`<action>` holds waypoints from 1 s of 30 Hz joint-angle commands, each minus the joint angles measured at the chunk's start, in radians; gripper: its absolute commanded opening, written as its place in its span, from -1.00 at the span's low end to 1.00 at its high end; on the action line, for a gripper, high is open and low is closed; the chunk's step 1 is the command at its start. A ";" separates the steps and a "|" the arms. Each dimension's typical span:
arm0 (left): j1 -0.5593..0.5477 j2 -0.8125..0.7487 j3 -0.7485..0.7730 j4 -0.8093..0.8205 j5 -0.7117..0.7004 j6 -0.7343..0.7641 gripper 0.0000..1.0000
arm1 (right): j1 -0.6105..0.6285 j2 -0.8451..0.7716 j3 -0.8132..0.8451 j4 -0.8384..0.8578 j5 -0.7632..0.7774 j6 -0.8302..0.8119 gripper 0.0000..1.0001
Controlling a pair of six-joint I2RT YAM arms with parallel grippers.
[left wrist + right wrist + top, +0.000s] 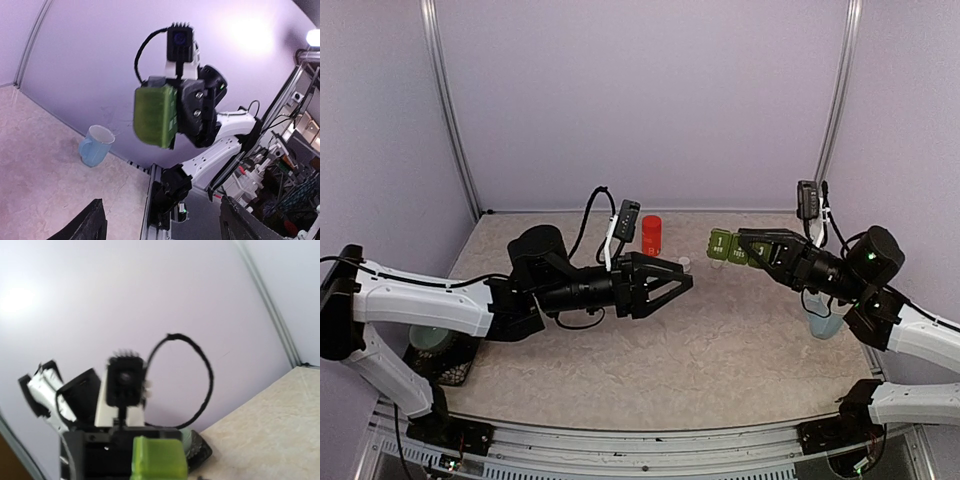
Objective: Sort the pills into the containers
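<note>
Over table [740, 345] centre, L gripper [672, 285] hangs w/ jaws spread, holding nothing. R gripper [755, 250], rear right, is clenched on one end of containers [723, 245], held off the surface. Red bottle [651, 235] stands btwn them, further back. Strip prob. light, stiff, slick plastic; lids may flap, so grip across body, not lids.

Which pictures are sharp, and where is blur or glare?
Top external view: sharp, evenly lit. Left wrist view: the containers look smeared, with a glare spot on the wall upper right. Right wrist view: soft all over, glare on the wall at left.
</note>
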 commanded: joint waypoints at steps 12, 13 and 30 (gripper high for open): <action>0.034 0.229 0.109 0.406 0.064 -0.269 0.37 | 0.013 -0.017 -0.129 0.217 0.200 0.128 -0.79; 0.034 0.239 0.118 0.405 0.062 -0.278 0.36 | 0.012 -0.020 -0.134 0.221 0.209 0.125 -0.79; 0.023 0.330 0.209 0.431 0.104 -0.327 0.35 | 0.026 0.021 -0.179 0.293 0.238 0.074 -0.74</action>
